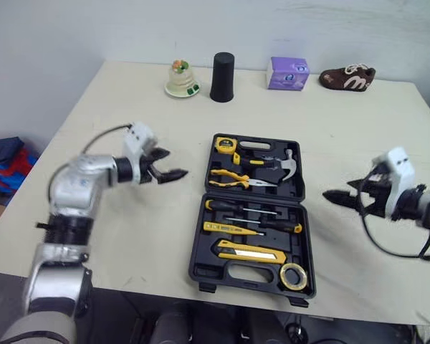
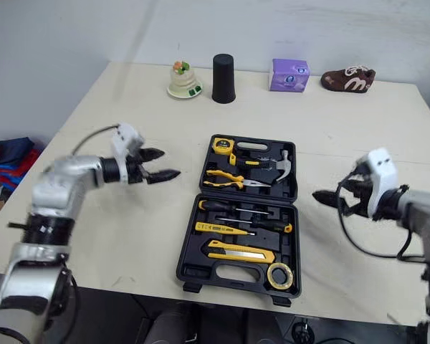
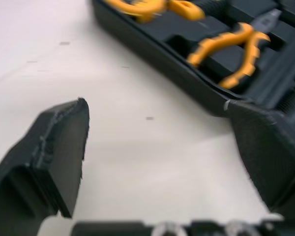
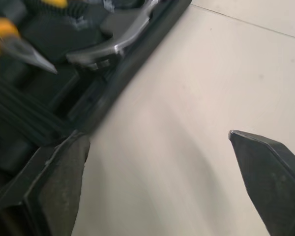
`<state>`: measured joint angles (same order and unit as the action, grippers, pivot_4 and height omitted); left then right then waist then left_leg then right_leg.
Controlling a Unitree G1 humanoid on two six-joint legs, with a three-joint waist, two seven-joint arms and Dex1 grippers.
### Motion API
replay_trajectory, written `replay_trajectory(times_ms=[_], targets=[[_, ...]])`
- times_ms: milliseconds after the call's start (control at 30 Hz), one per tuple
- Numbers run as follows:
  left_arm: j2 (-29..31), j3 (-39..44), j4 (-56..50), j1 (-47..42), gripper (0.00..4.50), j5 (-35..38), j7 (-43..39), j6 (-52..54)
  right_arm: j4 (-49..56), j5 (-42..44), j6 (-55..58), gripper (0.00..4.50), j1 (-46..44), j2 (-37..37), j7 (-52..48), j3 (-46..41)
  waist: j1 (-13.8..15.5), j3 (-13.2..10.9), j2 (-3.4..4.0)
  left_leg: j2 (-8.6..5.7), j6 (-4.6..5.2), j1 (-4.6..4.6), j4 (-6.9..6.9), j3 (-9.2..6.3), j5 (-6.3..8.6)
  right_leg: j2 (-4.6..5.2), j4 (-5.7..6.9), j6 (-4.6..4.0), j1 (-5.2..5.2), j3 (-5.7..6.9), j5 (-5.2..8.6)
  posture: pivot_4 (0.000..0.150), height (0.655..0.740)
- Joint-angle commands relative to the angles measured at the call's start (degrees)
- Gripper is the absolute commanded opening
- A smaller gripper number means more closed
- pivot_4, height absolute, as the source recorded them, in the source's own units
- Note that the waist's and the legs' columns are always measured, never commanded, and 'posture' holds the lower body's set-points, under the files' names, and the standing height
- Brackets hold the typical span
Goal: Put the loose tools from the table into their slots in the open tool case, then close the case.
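Observation:
The black tool case (image 1: 198,244) lies open in the middle of the table, lid half toward the far side. In it sit a yellow tape measure (image 1: 224,144), pliers (image 1: 233,179), a hammer (image 1: 287,163), screwdrivers (image 1: 251,226), a utility knife (image 1: 247,251) and a roll of tape (image 1: 294,276). My left gripper (image 1: 170,165) hovers open just left of the case, holding nothing. My right gripper (image 1: 342,196) stands open just right of the case, also with nothing in it. The pliers (image 3: 236,54) and case edge (image 3: 177,73) show past the left fingers; the hammer head (image 4: 113,44) shows past the right ones.
Along the table's far edge stand a small figurine (image 1: 180,79), a black cup (image 1: 223,76), a purple box (image 1: 287,73) and a brown shoe (image 1: 347,77). Bare tabletop (image 1: 129,236) lies on both sides of the case. Coloured cloth (image 1: 3,161) lies off the table's left edge.

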<state>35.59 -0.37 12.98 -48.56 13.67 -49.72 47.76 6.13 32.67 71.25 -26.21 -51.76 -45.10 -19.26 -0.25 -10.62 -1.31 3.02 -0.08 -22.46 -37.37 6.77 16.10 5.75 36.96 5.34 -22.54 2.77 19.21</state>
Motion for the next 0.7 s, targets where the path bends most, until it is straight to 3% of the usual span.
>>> replay_trajectory(times_ms=[33,100,300,400,700], targets=[[-1.65,-1.25,-3.05,-6.15,4.48,3.89,0.76,14.04,1.34,3.71,15.00,4.50,-6.82,0.19,3.16,0.69,0.05,0.00,0.00,-0.02,0.00,0.01,0.07,0.00,0.00,-0.07,-0.05,-0.01,0.00,0.00,0.01,0.150,0.7400],[-3.62,-2.21,-1.34,-9.87,4.48,3.59,3.37,19.99,-1.49,4.70,20.08,4.50,-12.09,1.69,6.80,2.47,0.06,0.00,0.00,-0.09,-0.01,-0.03,0.09,0.03,-0.01,-0.09,-0.07,-0.02,-0.03,-0.01,0.02,0.150,0.7400],[-7.62,-7.61,3.89,-14.88,4.48,1.05,6.72,21.47,-4.57,2.46,21.24,4.50,-18.97,6.06,15.50,7.41,0.11,0.00,0.00,-0.20,0.08,-0.74,-0.11,0.05,-0.10,-0.05,0.08,0.06,-0.63,-0.03,-0.03,0.150,0.7400],[-9.18,-9.33,7.65,-15.01,4.48,0.17,7.49,19.66,-5.18,-0.99,20.67,4.50,-20.25,7.96,18.96,8.37,0.06,0.00,0.00,-0.27,0.07,-1.05,-0.19,0.23,-0.17,-0.05,0.46,0.08,-1.11,-0.15,-0.04,0.150,0.7400],[-12.88,-9.59,12.63,-15.17,4.48,-0.63,9.85,17.92,-5.62,-2.45,20.42,4.50,-20.68,11.95,21.31,8.50,-0.06,-0.01,-0.01,-0.25,0.07,-1.08,-0.38,0.22,-0.20,-0.08,0.45,0.08,-1.14,-0.16,-0.04,0.150,0.7400]])
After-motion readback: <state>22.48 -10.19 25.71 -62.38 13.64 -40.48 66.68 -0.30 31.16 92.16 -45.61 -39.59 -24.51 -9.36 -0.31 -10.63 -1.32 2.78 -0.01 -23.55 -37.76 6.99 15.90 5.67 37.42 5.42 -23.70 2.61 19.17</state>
